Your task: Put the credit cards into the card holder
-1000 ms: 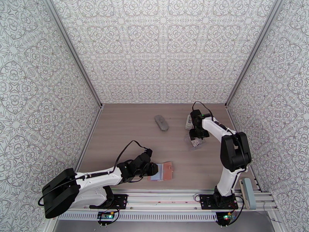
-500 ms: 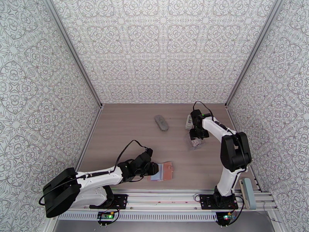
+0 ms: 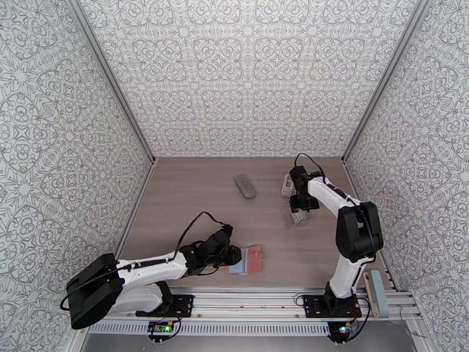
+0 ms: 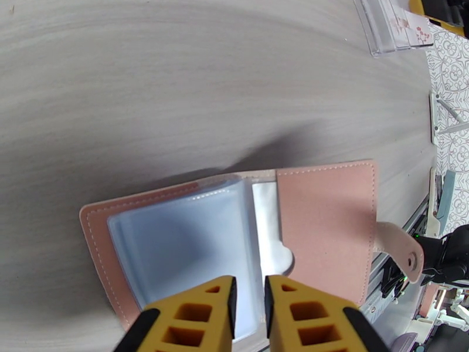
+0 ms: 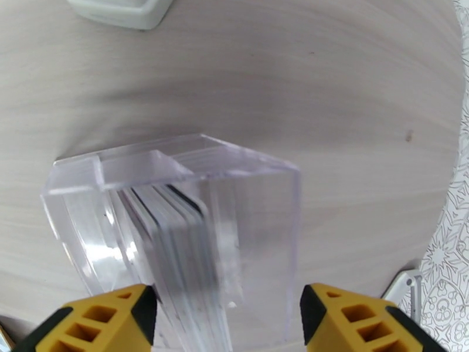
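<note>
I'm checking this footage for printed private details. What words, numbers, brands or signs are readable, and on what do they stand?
No text here can be read.
credit cards in the clear box: seen edge-on from the right wrist; the left wrist view shows small red marks on one face, too small to read.
card holder: plain pink, no lettering.
white device: no legible marking.

Wood-grain table (image 3: 193, 209): pink card holder (image 3: 254, 259), clear box (image 5: 258, 189), grey object (image 3: 245, 186), white device (image 3: 285, 185)
</note>
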Motion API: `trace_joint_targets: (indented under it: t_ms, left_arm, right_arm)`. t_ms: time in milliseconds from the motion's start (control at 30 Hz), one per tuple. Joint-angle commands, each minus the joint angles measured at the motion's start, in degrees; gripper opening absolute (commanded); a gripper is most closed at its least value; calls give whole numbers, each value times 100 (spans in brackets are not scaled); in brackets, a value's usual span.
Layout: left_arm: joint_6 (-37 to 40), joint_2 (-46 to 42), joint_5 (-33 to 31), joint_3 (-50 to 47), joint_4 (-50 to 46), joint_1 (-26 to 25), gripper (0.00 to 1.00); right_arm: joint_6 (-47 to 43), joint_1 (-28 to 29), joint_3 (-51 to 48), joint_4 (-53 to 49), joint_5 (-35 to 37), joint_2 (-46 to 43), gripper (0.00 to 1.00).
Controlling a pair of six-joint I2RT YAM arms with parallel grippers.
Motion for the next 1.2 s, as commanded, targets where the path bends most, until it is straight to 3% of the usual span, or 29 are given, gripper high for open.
trace_joint_targets:
  t_ms: [0,333,633,1167]
  left_arm:
    - [119,50,83,112,92,-52,24]
    - [105,24,76,66,114,-61,24]
    - [90,34,63,48,166,-59,24]
    - [66,29,43,24,185,-80,24]
  right_arm:
    - [97,-27,233,-171,253,-217,68]
    - [88,-27,246,-199,296,-260,62]
    - [44,-27,168,-46,-387,-353,63]
    - [19,-27,150,-76,-391,111,57]
